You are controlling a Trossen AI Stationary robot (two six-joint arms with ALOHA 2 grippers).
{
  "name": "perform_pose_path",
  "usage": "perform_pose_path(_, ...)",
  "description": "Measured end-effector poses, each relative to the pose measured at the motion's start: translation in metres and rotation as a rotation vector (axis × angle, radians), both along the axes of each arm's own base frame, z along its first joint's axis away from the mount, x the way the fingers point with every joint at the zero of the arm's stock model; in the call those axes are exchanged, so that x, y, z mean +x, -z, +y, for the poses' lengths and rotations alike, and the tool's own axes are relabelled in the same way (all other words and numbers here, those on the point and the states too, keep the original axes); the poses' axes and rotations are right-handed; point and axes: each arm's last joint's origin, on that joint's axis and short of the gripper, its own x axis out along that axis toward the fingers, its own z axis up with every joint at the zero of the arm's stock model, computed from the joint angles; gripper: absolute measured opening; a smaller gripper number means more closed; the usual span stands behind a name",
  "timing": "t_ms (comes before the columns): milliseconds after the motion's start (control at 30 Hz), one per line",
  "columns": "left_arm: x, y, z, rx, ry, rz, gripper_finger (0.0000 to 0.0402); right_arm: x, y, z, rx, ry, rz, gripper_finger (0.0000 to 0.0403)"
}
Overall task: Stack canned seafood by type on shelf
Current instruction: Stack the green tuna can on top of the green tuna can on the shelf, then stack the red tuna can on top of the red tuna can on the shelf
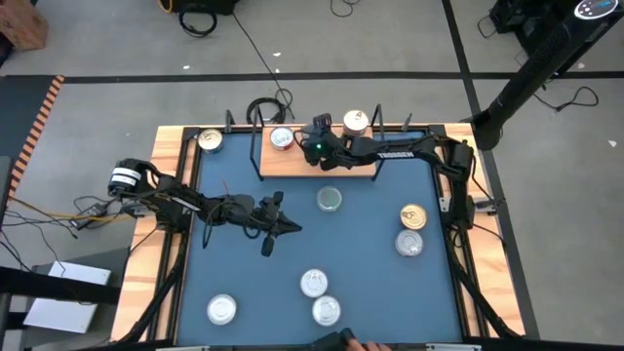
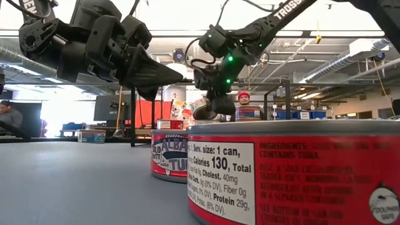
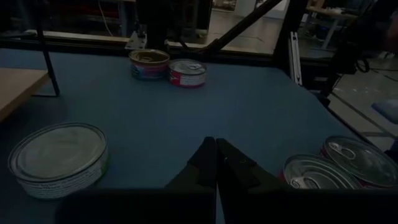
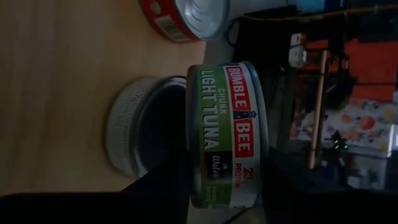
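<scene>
Green-labelled Bumble Bee light tuna tin [image 4: 227,134] sits clamped in the right gripper [image 1: 320,146], which hangs over the light wooden shelf board [image 1: 292,164] at the far edge of the blue table [image 1: 370,253]. The right wrist view shows why it is held there: directly under the held can lies another short silver-lidded tin [image 4: 140,134] on the wood, so the grip looks meant to bring one can down onto its like (whether they have touched yet I cannot tell). A red-sided tin [image 4: 186,15] stands beside that spot on the shelf, and a pale-lidded can [image 1: 355,122] rests further along the board, which suggests the types are being kept in separate places. Off the shelf, loose tins still wait on the blue surface: a pale-lidded one [image 1: 330,200] near the middle, a pair [image 1: 410,229] to the right, and three more toward the near edge. The left gripper [image 1: 278,219] hovers over the table's left half with its fingers pressed together and nothing in them, probably kept clear while the right arm works.
</scene>
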Motion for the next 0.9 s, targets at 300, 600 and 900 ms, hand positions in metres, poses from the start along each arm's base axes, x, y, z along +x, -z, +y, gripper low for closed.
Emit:
perform_pose_path(300,0.000,0.000,0.000,-0.004,-0.001,0.004,0.0005,-0.005,-0.002,-0.006,0.053,0.036,-0.043,0.0249)
perform_pose_path(600,0.000,0.001,0.000,-0.023,-0.001,0.014,0.0005,-0.007,0.000,-0.007,0.084,0.053,-0.041,0.0315)
perform_pose_path(900,0.000,0.001,0.000,-0.023,0.000,0.017,0.0005,-0.013,0.004,-0.011,0.149,0.115,-0.057,0.0307)
